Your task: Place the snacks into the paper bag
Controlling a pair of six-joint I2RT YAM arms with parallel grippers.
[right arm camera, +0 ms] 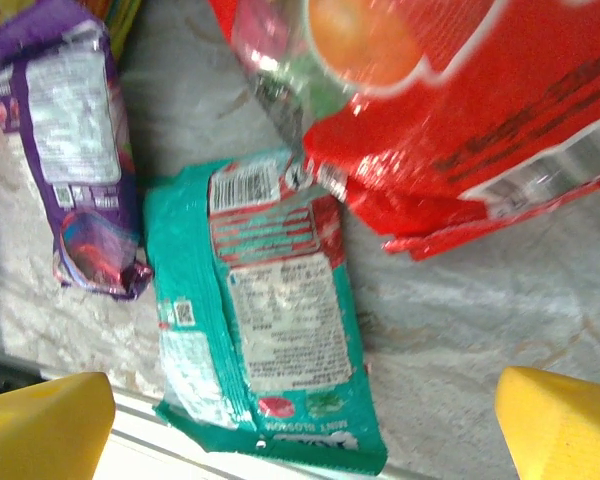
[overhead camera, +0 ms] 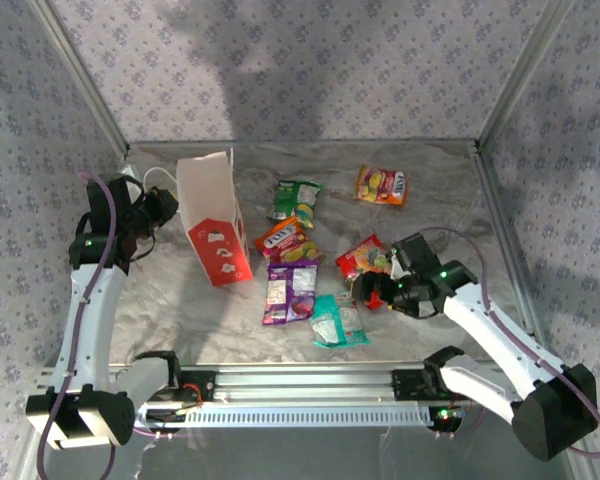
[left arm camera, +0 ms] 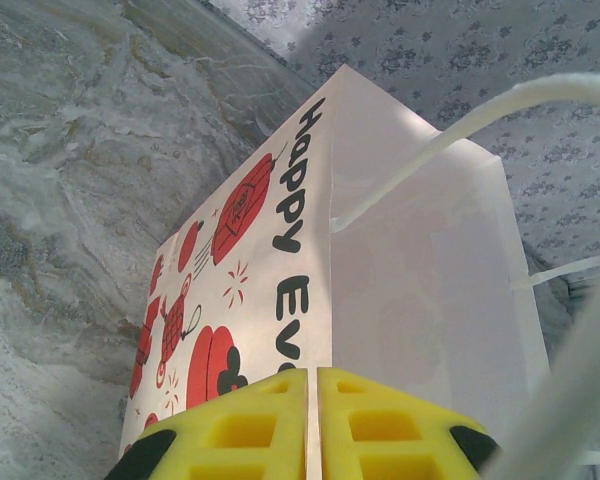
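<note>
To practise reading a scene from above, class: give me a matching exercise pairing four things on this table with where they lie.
1 paper bag
2 teal packet
3 green packet
4 orange-yellow packet

a nearest the bottom of the top view
b far back, right, alone
c upright at the left
d at the back, nearer the bag

Pairs: 1-c; 2-a; 3-d; 4-b

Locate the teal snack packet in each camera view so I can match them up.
Top external: teal packet low centre, near the front rail, right of the purple packet.
Right wrist: teal packet mid-frame, back label up, purple packet upper left.
Left wrist: aimed at the paper bag, away from the packets.
Shared landmark: the purple packet.
</note>
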